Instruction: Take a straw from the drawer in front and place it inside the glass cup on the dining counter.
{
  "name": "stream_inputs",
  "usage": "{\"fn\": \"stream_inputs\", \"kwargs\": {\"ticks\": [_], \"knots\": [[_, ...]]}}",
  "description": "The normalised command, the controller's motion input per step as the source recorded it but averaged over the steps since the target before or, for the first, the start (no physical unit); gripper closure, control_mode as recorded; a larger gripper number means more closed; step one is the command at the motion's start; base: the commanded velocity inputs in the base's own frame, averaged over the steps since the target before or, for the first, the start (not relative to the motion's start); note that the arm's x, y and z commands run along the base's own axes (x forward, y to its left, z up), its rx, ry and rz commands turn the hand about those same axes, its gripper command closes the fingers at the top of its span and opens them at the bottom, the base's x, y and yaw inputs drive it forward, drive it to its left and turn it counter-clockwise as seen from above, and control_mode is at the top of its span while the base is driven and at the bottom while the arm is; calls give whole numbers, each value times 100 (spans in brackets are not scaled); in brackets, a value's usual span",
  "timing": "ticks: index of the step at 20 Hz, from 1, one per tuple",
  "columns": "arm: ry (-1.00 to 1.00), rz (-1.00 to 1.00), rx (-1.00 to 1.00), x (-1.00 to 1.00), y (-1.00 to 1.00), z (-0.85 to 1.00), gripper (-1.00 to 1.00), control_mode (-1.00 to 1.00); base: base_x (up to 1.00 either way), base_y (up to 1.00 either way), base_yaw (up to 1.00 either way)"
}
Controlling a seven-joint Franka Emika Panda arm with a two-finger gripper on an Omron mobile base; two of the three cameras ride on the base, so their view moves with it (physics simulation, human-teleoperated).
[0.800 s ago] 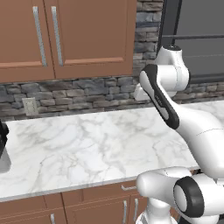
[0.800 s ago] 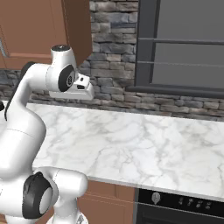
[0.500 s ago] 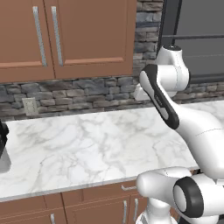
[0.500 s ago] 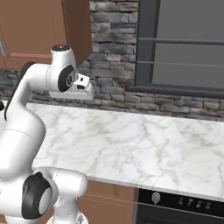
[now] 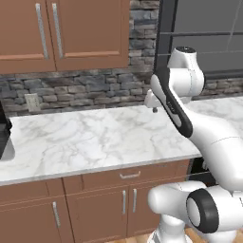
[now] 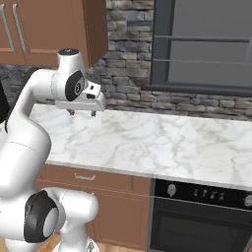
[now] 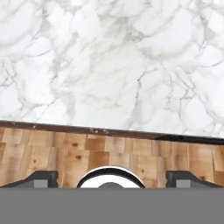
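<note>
Left base view: the tool [image 5: 153,105] hangs at centre frame above the marble worktop [image 5: 85,137], its small dark tips pointing down with nothing between them. The drawer [image 5: 129,175] sits shut under the worktop's front edge at lower centre, silver handle showing. By my judgement the task is at its very start: the drawer has to be opened before any straw can be reached, and that calls for the tool to drop past the front edge to handle level.

Right base view: the tool [image 6: 81,111] shows at upper left, its tips spread apart and empty, clear of the stone. The drawer front [image 6: 93,178] lies below the edge at lower left, an oven [image 6: 202,216] beside it at lower right. Open air surrounds the arm; the upper cabinet [image 6: 54,29] is on the back wall, well beyond it.

Hand view: both tips sit far apart at the bottom corners, released. Bare marble covers the upper half, the worktop edge crosses mid-frame, wooden floor [image 7: 65,153] beneath.
</note>
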Motion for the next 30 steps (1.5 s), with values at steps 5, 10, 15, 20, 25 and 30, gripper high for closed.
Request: {"fn": "stream_inputs", "kwargs": {"ticks": [5, 10, 15, 20, 25, 30], "knots": [[0, 0, 0, 0, 0, 0, -100, 100, -9, -40, 25], [0, 0, 0, 0, 0, 0, -100, 100, 0, -54, 46], [0, 0, 0, 0, 0, 0, -100, 100, -26, -60, 49], [0, 0, 0, 0, 0, 0, -100, 100, -71, -49, 36], [0, 0, 0, 0, 0, 0, -100, 100, -75, 0, 2], [0, 0, 0, -1, 0, -2, -100, -100, -30, 4, 0]]}}
